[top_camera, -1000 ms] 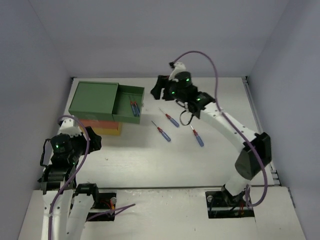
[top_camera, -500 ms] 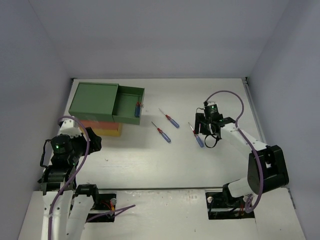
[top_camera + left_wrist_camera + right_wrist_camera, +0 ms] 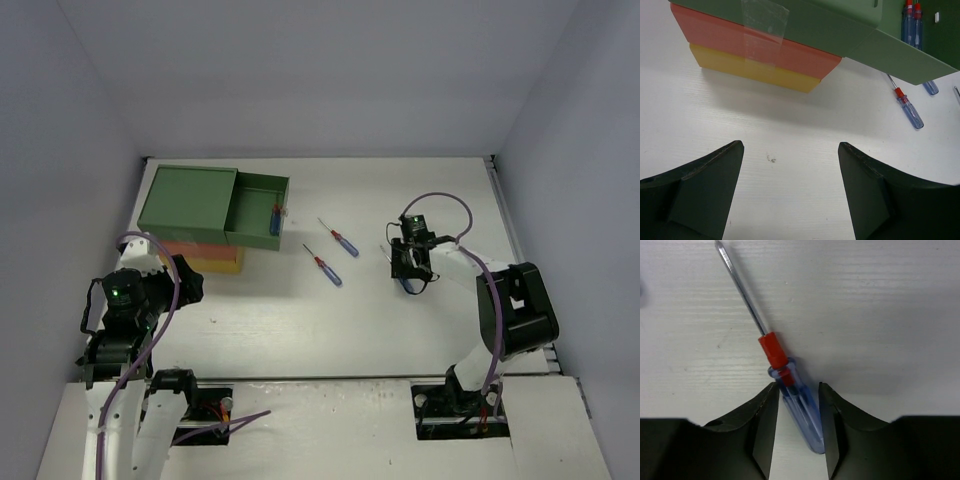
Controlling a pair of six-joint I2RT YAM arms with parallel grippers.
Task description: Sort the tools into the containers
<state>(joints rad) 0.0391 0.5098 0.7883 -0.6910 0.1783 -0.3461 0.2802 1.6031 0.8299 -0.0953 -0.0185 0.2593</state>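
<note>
R claw (image 3: 797,387) is closing around the screwdriver's handle, lying diag btwn the pads, so it could be twisting or slipping out on lift. L claw (image 3: 790,146) is hanging spread.

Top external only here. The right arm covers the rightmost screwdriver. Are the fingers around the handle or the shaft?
Observer: Handle. In the right wrist view, the right gripper straddles the blue handle of the screwdriver, just below its red collar.
Operator: Clamped yet?
Observer: I can't tell. The fingers sit close on both sides, and the screwdriver lies flat on the table.
Operator: And the left arm?
Observer: The left gripper is wide open with nothing between its fingers. Its camera shows two screwdrivers side by side in the green drawer.
</note>
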